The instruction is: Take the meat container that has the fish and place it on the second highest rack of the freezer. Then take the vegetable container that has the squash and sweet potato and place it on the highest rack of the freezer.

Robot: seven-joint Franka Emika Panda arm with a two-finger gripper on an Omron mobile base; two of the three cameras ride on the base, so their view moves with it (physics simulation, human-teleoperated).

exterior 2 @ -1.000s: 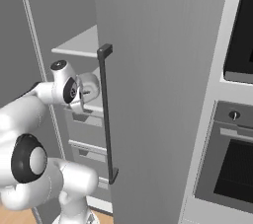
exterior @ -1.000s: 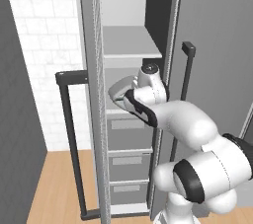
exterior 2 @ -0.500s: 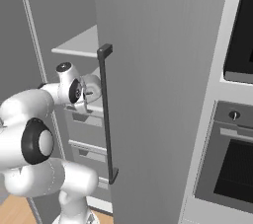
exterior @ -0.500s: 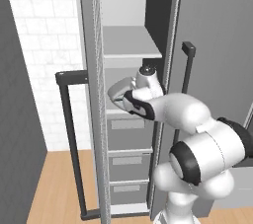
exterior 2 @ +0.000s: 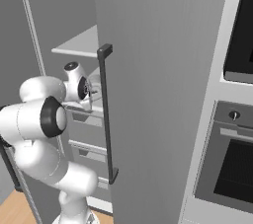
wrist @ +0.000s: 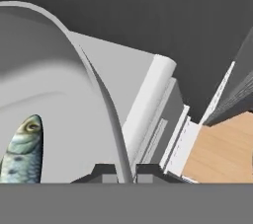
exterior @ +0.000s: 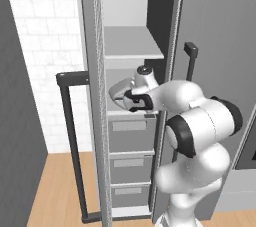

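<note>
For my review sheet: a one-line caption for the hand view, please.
Gripper shut on the rim of the meat container, the fish inside, above the freezer shelf edge.

tool (wrist: pixel 126 171) pinching meat container (wrist: pixel 74 94) rim, fish (wrist: pixel 22 151) inside, wood floor (wrist: pixel 222 149) beyond

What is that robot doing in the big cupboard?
It's putting food in the freezer. Its gripper is shut on the rim of a tub with a fish inside. The arm holds the tub inside the open freezer, under the top shelf and above the drawers.
</note>
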